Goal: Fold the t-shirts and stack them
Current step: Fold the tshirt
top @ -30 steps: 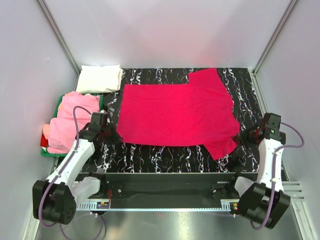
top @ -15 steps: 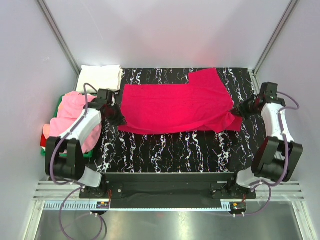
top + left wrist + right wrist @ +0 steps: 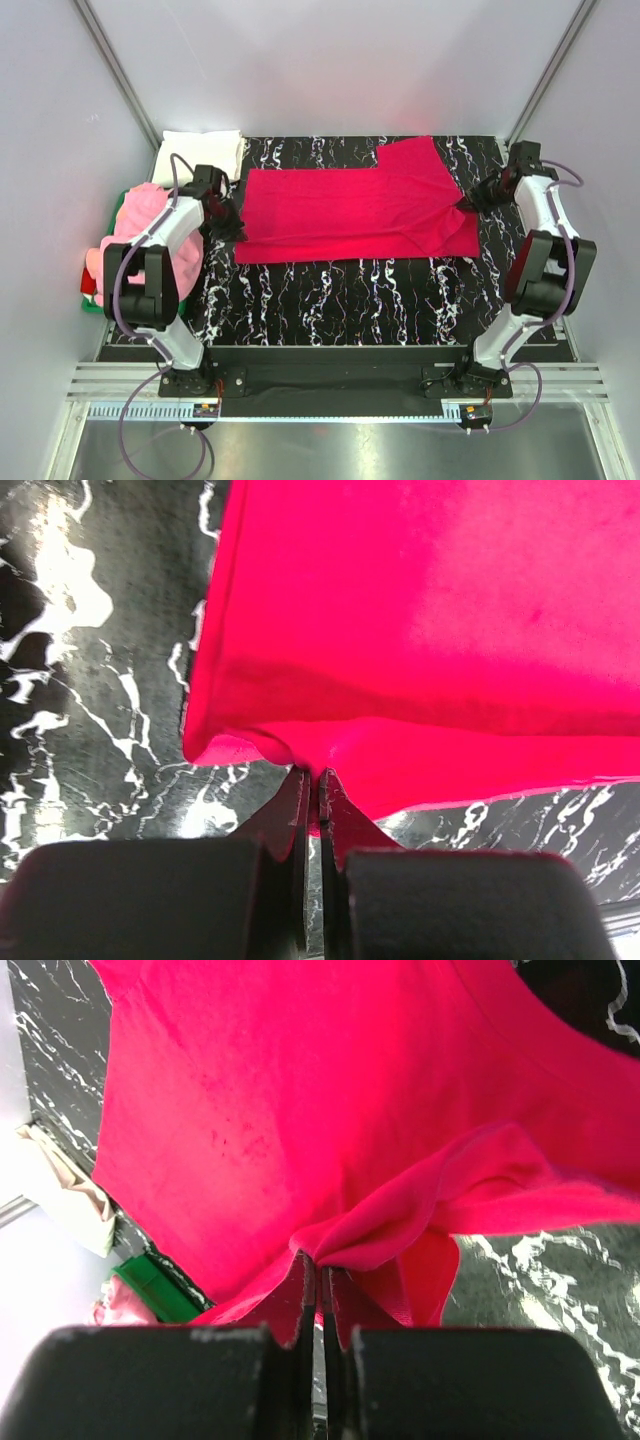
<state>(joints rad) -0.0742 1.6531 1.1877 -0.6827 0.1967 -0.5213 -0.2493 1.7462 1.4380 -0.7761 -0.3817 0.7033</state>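
On the black marbled mat [image 3: 340, 295], the crimson t-shirt [image 3: 360, 210] lies with its long axis running 9 to 3 o'clock, its near edge apparently doubled toward 12. The left gripper [image 3: 232, 228] pinches the 9 o'clock end and the right gripper [image 3: 468, 203] pinches the 3 o'clock end, the right one farther back.

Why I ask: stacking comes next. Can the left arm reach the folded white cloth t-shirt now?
Probably, once freed: the white t-shirt lies near, nothing between, but the left gripper is shut on the crimson-red cloth t-shirt.
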